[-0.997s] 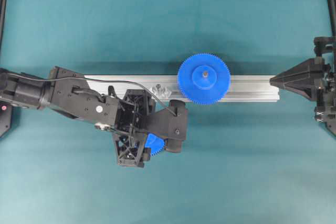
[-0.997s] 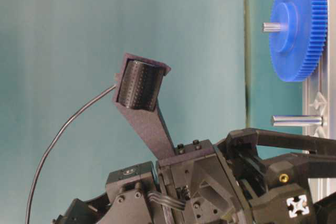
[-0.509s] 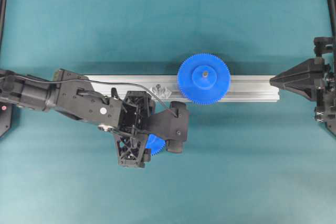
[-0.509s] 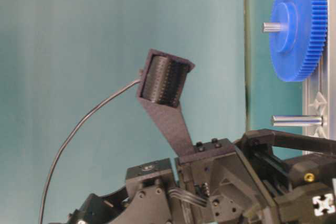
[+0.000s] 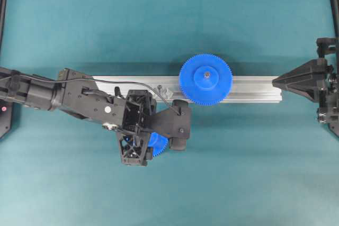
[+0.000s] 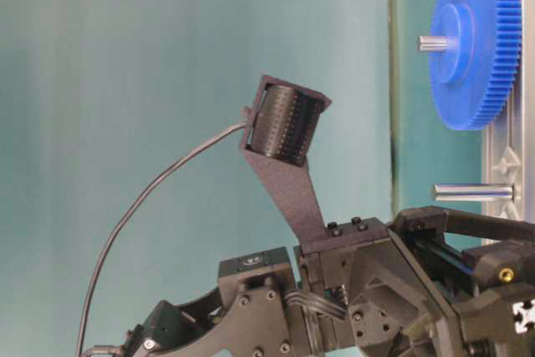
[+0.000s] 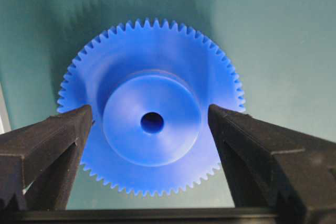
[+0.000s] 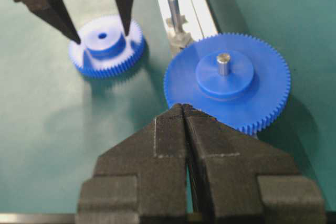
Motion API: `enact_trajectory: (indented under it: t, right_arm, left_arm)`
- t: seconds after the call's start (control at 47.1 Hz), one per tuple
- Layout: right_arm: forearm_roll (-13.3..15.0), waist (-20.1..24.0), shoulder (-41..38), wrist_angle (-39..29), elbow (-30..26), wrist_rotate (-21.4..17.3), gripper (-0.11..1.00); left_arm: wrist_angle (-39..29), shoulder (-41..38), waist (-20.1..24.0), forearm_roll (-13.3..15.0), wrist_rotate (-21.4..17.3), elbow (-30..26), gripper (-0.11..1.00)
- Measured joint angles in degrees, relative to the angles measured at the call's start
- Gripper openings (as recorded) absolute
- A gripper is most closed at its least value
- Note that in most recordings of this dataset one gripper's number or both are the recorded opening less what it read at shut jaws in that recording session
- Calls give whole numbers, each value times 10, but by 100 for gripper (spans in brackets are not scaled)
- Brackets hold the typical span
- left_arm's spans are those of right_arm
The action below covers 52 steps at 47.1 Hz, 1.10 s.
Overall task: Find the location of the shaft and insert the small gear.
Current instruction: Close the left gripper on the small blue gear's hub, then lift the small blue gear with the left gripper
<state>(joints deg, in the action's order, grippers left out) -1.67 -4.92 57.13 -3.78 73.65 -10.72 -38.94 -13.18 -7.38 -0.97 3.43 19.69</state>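
A: What takes up the most room?

B: The teal tabletop (image 5: 169, 19), then the aluminium rail (image 5: 249, 89) lying across its middle, with the big gear (image 5: 205, 79) seated on it.

A: And the arms?

B: The left end effector (image 8: 100, 38) hangs over the small gear (image 7: 151, 123), fingers (image 7: 50, 142) spread wide to either side of the hub (clear gaps on both sides, nothing gripped). The right end effector (image 8: 183, 109) sits at the rail's far end, fingers pressed together on nothing.

A: Where is the small gear?

B: Flat on the tabletop, hub up, beside the rail.

A: The shaft?

B: The shaft (image 8: 174, 8) stands upright on the rail, bare, between the two gears.
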Motion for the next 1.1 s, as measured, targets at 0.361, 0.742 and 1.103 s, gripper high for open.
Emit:
enact_trajectory:
  t: [0.361,0.742,1.103]
  right_arm:
    - [0,1,3,1,0,0,1]
    - [0,0,3,0,0,0,2]
    - [0,0,4,0,2,0,1]
  left_arm:
    - [0,-7,0,0,0,5,91]
    - [0,-9,0,-1,-2,5,91]
    - [0,-10,0,0,-2,4,88]
